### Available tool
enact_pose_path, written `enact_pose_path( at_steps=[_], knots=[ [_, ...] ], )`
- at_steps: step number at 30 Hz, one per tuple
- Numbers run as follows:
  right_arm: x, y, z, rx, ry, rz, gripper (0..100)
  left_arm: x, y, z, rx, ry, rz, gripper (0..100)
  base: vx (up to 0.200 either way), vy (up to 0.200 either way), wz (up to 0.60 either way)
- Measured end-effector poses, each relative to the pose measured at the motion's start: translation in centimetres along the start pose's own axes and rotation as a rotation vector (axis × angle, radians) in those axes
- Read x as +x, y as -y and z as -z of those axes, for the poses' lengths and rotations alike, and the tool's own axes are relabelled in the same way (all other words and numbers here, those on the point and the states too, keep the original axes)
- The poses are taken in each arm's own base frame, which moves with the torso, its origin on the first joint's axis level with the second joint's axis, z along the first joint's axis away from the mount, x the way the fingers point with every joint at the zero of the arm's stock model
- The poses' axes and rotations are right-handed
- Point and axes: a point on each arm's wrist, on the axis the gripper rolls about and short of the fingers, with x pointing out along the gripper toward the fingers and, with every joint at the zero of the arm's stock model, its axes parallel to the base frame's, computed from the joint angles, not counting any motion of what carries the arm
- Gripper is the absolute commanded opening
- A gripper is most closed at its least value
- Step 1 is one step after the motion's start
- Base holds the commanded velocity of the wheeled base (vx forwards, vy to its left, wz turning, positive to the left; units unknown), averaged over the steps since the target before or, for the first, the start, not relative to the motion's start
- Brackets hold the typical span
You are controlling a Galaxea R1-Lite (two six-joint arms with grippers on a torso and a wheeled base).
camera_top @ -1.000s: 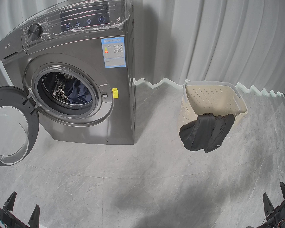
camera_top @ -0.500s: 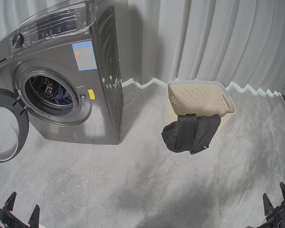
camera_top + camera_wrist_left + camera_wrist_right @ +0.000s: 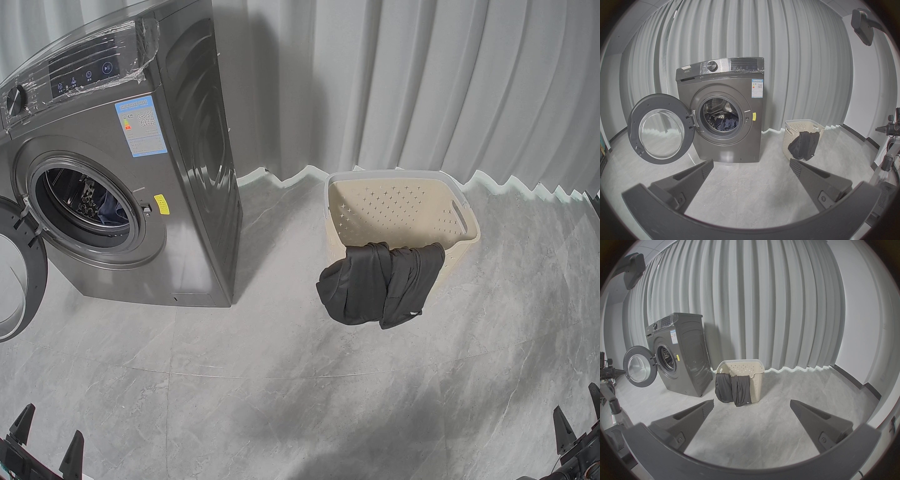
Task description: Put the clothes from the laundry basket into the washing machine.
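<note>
2 grippers, both spread wide and empty: left gripper (image 3: 750, 162) low at 7 o'clock in the head view, right gripper (image 3: 751, 402) at 5 o'clock. Well ahead at 1 o'clock, a black garment (image 3: 375, 284) hangs folded over the near rim of the laundry basket (image 3: 400, 206), mostly outside it. Likely light, limp, quick to bunch; pinch the thick fold at the rim, not a loose hem. Washing machine (image 3: 187, 187) at 10 o'clock, door (image 3: 34, 275) swung open, blue clothes (image 3: 725, 123) in the drum.
</note>
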Motion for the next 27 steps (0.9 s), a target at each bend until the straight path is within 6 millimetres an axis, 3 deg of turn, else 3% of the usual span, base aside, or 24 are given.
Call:
enact_pose_path(
  at_steps=[5, 14, 23, 27],
  knots=[
    [0.00, 0.00, 0.00, 0.000, 0.000, 0.000, 100, 0.00, 0.00, 0.00, 0.000, 0.000, 0.000, 100, 0.000, -0.200, 0.00],
    [0.00, 0.00, 0.00, 0.000, 0.000, 0.000, 100, 0.00, 0.00, 0.00, 0.002, 0.000, 0.000, 100, 0.000, 0.000, 0.00],
    [0.00, 0.00, 0.00, 0.000, -0.001, -0.001, 100, 0.01, 0.00, 0.00, 0.001, -0.001, 0.000, 100, 0.200, 0.000, 0.00],
    [0.01, 0.00, 0.00, 0.000, -0.001, 0.000, 100, 0.01, 0.00, 0.00, 0.001, -0.001, 0.000, 100, 0.000, 0.000, 0.00]
  ],
)
